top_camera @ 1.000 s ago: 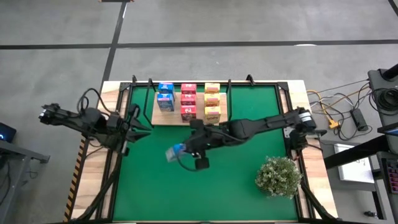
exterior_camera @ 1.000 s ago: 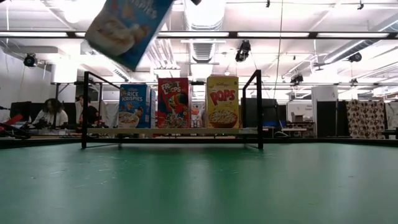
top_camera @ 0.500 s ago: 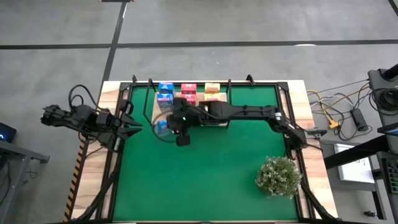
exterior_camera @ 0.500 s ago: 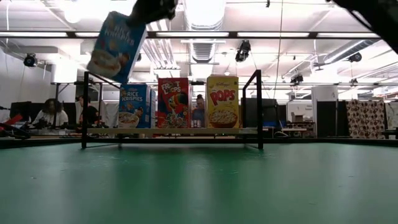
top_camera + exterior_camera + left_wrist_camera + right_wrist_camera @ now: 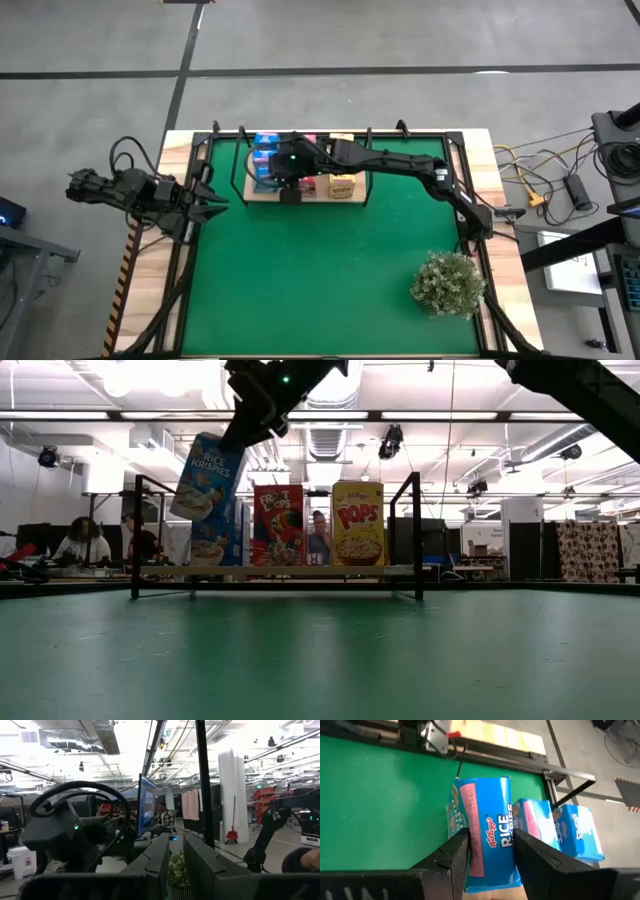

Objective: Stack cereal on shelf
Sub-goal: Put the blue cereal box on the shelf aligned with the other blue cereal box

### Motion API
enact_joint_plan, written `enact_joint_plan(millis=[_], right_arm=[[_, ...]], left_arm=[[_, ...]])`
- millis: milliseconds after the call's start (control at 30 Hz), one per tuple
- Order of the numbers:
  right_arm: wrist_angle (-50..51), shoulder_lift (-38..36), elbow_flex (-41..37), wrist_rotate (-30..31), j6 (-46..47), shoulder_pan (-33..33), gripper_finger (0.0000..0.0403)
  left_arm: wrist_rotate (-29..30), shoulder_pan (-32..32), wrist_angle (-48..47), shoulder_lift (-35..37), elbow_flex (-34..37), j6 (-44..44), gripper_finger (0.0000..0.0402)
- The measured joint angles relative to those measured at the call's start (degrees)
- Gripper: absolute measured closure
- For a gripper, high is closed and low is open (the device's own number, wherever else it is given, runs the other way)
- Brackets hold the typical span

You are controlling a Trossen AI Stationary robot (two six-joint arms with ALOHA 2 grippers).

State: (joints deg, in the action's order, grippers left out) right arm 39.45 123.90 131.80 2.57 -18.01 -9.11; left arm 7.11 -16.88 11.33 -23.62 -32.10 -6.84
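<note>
Left arm first: we found the left gripper parked over the table's left edge, well apart from the shelf, its fingers drawn almost together with only a thin gap between them and nothing in them.

Moving right, we saw the light-wood shelf at the far side of the green mat, with black posts at its corners. At its left end the right arm reached across from the table's right side, and the right gripper hovered there. Its jaws stood partly apart, clamped on the sides of a blue cereal box. In the low view that held box hung tilted in the air, above and partly in front of the other blue boxes standing on the shelf's left end; we could not tell whether it touched them.

Further right on the shelf stood the pink-red boxes, then the yellow boxes, upright and side by side.

A bushy green plant sat near the mat's right corner.
</note>
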Motion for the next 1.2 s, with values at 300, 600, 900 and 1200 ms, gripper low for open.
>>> enact_joint_plan(millis=[300, 600, 900, 1200], right_arm=[[-4.6, 0.0, -4.8, -1.5, -0.1, -0.6, 0.0266], [-9.0, 0.0, -8.6, -1.0, -1.1, -0.7, 0.0266], [-11.6, 0.0, -10.5, -1.0, -1.5, -0.7, 0.026], [-12.9, 0.0, -10.6, -1.0, -1.0, -0.7, 0.0263]], left_arm=[[0.0, 0.0, 0.1, 0.6, 0.0, -0.2, 0.0362], [0.0, 0.0, 0.0, 0.6, 0.0, -1.6, 0.0362], [0.0, 0.0, 0.0, 0.6, 0.0, -2.2, 0.0362], [0.0, 0.0, -0.4, 0.6, 0.0, -2.1, 0.0362]])
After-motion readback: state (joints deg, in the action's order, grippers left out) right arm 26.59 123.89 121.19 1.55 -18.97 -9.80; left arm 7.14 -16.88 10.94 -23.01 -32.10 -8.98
